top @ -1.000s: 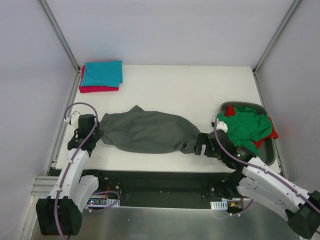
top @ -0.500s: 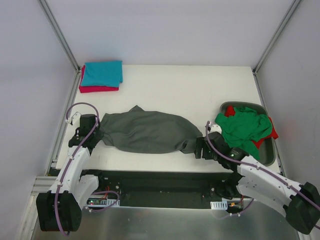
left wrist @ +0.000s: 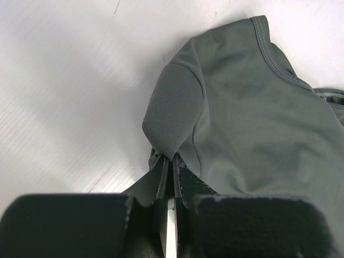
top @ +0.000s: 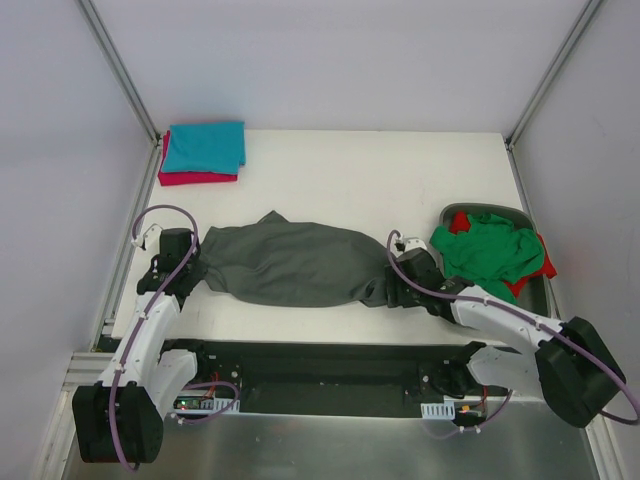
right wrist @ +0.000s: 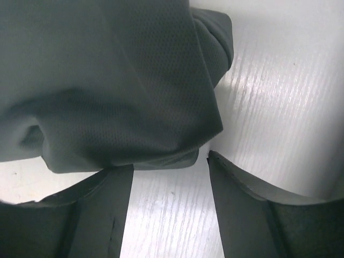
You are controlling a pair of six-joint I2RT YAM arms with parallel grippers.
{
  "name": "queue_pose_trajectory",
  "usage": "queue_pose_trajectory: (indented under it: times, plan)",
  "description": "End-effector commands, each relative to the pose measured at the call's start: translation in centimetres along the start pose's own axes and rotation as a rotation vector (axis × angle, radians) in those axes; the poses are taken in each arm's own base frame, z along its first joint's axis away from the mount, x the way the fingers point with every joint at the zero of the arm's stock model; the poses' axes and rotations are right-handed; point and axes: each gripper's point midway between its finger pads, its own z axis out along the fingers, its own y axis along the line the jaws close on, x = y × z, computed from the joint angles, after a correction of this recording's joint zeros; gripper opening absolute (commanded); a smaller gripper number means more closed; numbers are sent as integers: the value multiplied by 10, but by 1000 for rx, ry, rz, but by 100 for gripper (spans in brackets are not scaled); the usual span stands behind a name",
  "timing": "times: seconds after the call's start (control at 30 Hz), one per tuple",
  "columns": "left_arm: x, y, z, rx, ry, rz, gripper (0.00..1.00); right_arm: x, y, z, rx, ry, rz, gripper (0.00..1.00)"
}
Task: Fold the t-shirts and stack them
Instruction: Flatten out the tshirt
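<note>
A grey t-shirt (top: 295,263) lies bunched lengthwise across the near part of the white table. My left gripper (top: 190,268) is shut on its left end; in the left wrist view the fingertips (left wrist: 172,164) pinch a fold of the grey cloth (left wrist: 252,118). My right gripper (top: 392,292) is open at the shirt's right end; in the right wrist view its fingers (right wrist: 123,177) stand apart just below the grey cloth's edge (right wrist: 134,107), with bare table between them. A folded teal shirt (top: 205,147) lies on a folded red one (top: 190,179) at the far left.
A dark tray (top: 535,310) at the right holds a crumpled green shirt (top: 490,252) with red cloth (top: 545,265) under it. Metal frame posts stand at both sides of the table. The black base strip (top: 320,365) runs along the near edge.
My right gripper has come down and shifted slightly left at the grey shirt's right end. The left gripper has stayed put, holding the left end.
</note>
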Motion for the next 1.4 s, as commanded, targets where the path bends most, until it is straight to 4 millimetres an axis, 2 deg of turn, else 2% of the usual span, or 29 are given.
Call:
queue_pose_trajectory:
  times: [0.0, 0.23, 0.3, 0.37, 0.43, 0.47, 0.53, 0.63, 0.77, 0.87, 1.03, 1.07, 1.17, 1.23, 1.37]
  plan:
    - [-3, -4, -4, 16, 4, 3, 0, -20, 17, 7, -100, -38, 3, 59]
    - [-4, -1, -1, -11, 3, 5, 0, -17, 36, 13, -221, -32, -71, 58]
    - [-5, -2, 0, -15, 2, 11, 0, -18, 38, 13, -226, -24, -78, 50]
    - [-6, -1, 0, -16, 2, 9, 0, -18, 42, 13, -243, -18, -80, 37]
    - [-8, -3, -1, -9, -5, 13, 0, -19, 44, 9, -259, -22, -68, 19]
    - [-9, -4, -2, -6, -9, 14, 0, -19, 45, 5, -269, -22, -59, 15]
    - [-14, -9, -7, 12, -21, 13, 0, -25, 49, -9, -298, -55, -45, 10]
    - [-27, -20, -22, 61, -48, -1, 0, -39, 50, -37, -336, -150, -26, 8]
    - [-49, -35, -52, 133, -113, -57, 0, -60, 52, -84, -415, -328, -13, 1]
    - [-69, -47, -80, 204, -175, -105, 0, -74, 50, -121, -448, -433, -17, 1]
    - [-114, -72, -148, 360, -304, -156, 0, -102, 48, -193, -482, -545, -27, 1]
    - [-128, -77, -169, 388, -348, -162, 0, -109, 44, -210, -472, -569, -31, 1]
    - [-158, -79, -216, 425, -452, -165, 0, -125, 28, -251, -405, -625, -49, 1]
    - [-176, -75, -242, 420, -520, -180, 0, -139, 10, -282, -327, -702, -49, 1]
    - [-194, -66, -281, 433, -605, -206, 0, -143, -2, -312, -307, -782, -51, 1]
